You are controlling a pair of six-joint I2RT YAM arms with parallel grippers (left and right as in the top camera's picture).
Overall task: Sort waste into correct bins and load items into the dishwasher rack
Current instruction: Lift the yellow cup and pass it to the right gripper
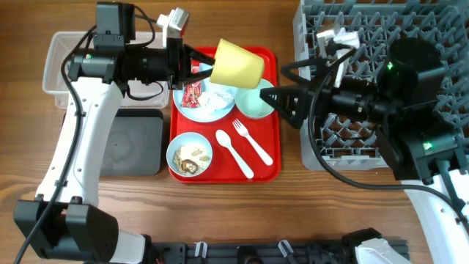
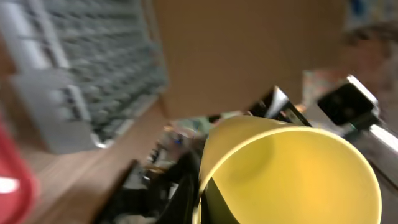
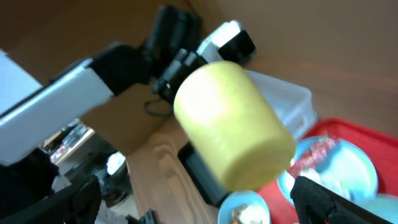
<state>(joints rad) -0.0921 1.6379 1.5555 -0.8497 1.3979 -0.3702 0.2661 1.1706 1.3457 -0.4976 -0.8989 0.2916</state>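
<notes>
My left fingers (image 1: 206, 64) are pinched tight on the rim of the yellow cup (image 1: 238, 64). The cup hangs on its side in the air, upper middle of the overhead view, above the top edge of the red tray (image 1: 267, 167). L wrist cam, blurred: the cup's round mouth faces the lens, smooth plastic inside.

My right fingers (image 1: 272, 82) are spread wide, tips just right of the cup. Can't tell if they touch it. R wrist cam shows its rounded base between the two black tips.

On the tray:
- Pale blue plate (image 1: 209, 110), round, w/ the crumpled red wrapper (image 1: 192, 92) & white paper (image 1: 220, 97) on it.
- Green bowl (image 1: 253, 104) just right of the plate.
- Blue bowl (image 1: 189, 155) lower left, holding crumbly beige scraps (image 1: 192, 158).
- White fork (image 1: 253, 141) & spoon (image 1: 234, 154), lying flat side by side.

Grey peg-lattice rack (image 1: 440, 29) at upper right. Clear tub (image 1: 62, 66) at upper left, w/ the black tray (image 1: 132, 143) below it. All on the wood-grain desk (image 1: 293, 213).
</notes>
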